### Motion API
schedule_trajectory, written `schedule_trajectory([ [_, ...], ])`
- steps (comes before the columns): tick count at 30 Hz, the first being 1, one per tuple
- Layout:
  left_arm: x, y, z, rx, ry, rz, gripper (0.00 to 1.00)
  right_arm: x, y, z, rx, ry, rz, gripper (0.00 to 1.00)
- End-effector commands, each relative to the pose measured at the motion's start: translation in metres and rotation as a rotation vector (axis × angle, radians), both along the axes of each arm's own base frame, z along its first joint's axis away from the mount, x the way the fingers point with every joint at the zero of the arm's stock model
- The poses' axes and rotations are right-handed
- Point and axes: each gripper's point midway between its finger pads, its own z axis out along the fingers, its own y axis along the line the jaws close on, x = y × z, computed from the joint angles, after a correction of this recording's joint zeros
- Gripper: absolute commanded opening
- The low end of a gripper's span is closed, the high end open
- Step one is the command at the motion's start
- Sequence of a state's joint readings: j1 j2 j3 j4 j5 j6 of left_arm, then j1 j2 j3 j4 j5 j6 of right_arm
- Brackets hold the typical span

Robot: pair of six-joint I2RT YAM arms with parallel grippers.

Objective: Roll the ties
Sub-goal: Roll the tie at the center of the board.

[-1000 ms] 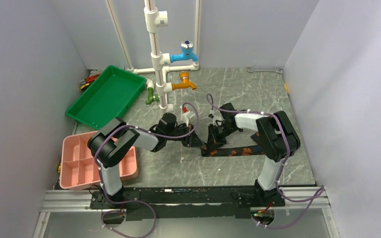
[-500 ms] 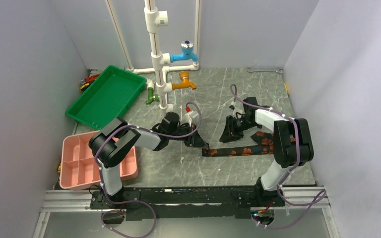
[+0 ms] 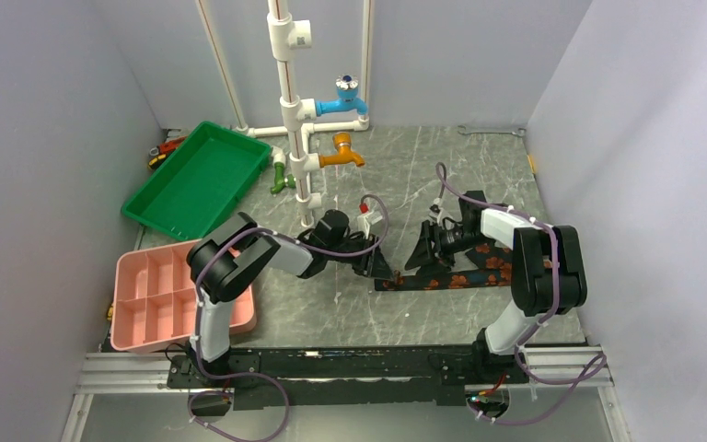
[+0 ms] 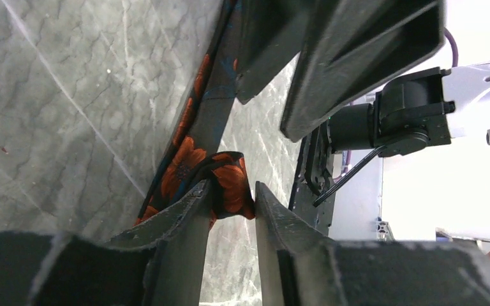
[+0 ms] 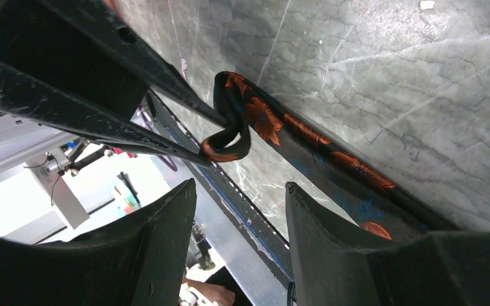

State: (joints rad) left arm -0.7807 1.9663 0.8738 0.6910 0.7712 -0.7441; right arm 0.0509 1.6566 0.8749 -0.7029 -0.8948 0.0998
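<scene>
The tie (image 3: 460, 279), black with orange-red flowers, lies flat along the marble table, and its left end is curled into a small loop. My left gripper (image 3: 377, 267) sits at that end. In the left wrist view the curled end (image 4: 230, 185) fills the narrow gap between the fingertips of the left gripper (image 4: 233, 188) and touches both. My right gripper (image 3: 421, 258) hovers just right of it over the tie, open. In the right wrist view the right gripper (image 5: 239, 185) has nothing between its fingers. The tie (image 5: 306, 137) runs past on the table beyond them.
A green tray (image 3: 198, 180) stands at the back left and a pink compartment box (image 3: 161, 299) at the near left. White pipes carrying a blue tap (image 3: 345, 97) and an orange tap (image 3: 342, 152) rise at the back centre. A wrench (image 3: 492, 132) lies by the back wall.
My right gripper let go of the tie, opened and drew back to the right. My left gripper slid slightly right, and its jaws widened around the curled end.
</scene>
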Motion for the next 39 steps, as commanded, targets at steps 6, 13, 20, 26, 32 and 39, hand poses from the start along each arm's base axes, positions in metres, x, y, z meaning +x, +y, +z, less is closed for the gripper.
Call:
schedule_trajectory([
  [6,0.005,-0.006,-0.016,-0.013,0.073,-0.039,0.46,-0.003,0.003,-0.001,0.049,0.015,0.006,0.52],
  [13,0.009,0.002,-0.024,0.0,0.075,-0.023,0.28,-0.008,0.005,-0.012,-0.002,0.02,0.037,0.4],
  [20,0.007,0.001,-0.023,-0.001,0.047,-0.033,0.27,0.002,0.019,-0.016,-0.008,0.028,0.049,0.43],
  [26,0.005,0.003,-0.025,0.011,0.035,-0.034,0.27,0.004,0.021,-0.023,-0.018,0.04,0.044,0.43],
  [32,0.005,0.004,-0.027,0.024,0.023,-0.037,0.27,0.007,0.021,-0.03,-0.036,0.046,0.05,0.33],
  [39,0.004,0.003,-0.029,0.03,0.014,-0.042,0.27,0.004,0.025,-0.032,-0.029,0.051,0.064,0.31],
])
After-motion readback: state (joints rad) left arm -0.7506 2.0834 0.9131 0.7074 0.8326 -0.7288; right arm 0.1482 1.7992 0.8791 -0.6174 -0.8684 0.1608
